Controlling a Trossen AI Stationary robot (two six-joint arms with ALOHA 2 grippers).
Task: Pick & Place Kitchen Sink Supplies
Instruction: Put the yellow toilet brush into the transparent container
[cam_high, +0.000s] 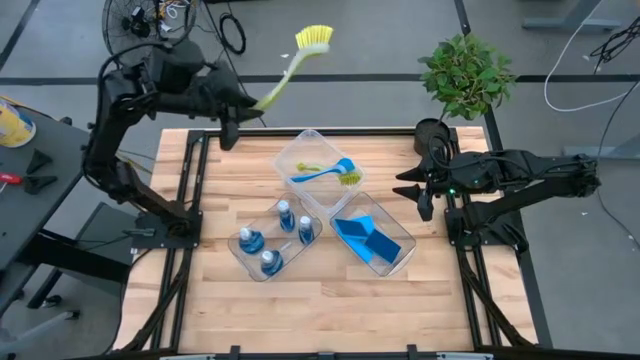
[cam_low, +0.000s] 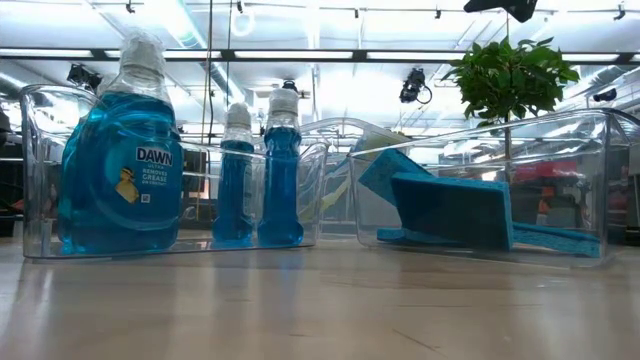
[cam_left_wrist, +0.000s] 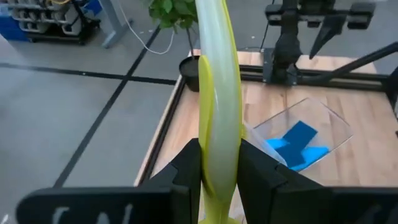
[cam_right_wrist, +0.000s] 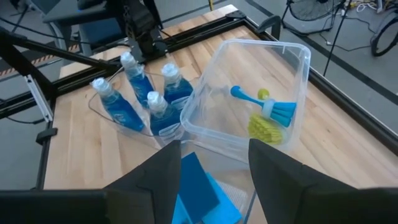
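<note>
My left gripper (cam_high: 245, 105) is raised over the table's far left corner, shut on a yellow-green dish brush (cam_high: 290, 65) whose bristle head (cam_high: 314, 38) sticks out past the far edge. My right gripper (cam_high: 418, 188) is open and empty at the table's right side, facing the bins. A far bin (cam_high: 318, 172) holds a blue brush (cam_right_wrist: 273, 107) and a yellow-green brush. A left bin (cam_high: 272, 240) holds several bottles of blue liquid (cam_low: 130, 170). A right bin (cam_high: 375, 235) holds blue sponges (cam_low: 450, 205). My left gripper pinches the yellow-green brush's handle (cam_left_wrist: 219, 155) between its two fingers, near the handle's free end. The handle runs lengthwise out from between the fingers. The brush is lifted clear of the table, its bristle head far out beyond the fingers.
A green potted plant (cam_high: 465, 75) stands at the table's far right corner, close to my right arm. The three clear bins crowd the table's middle. Bare wood lies along the near edge (cam_high: 320, 310) and the left side.
</note>
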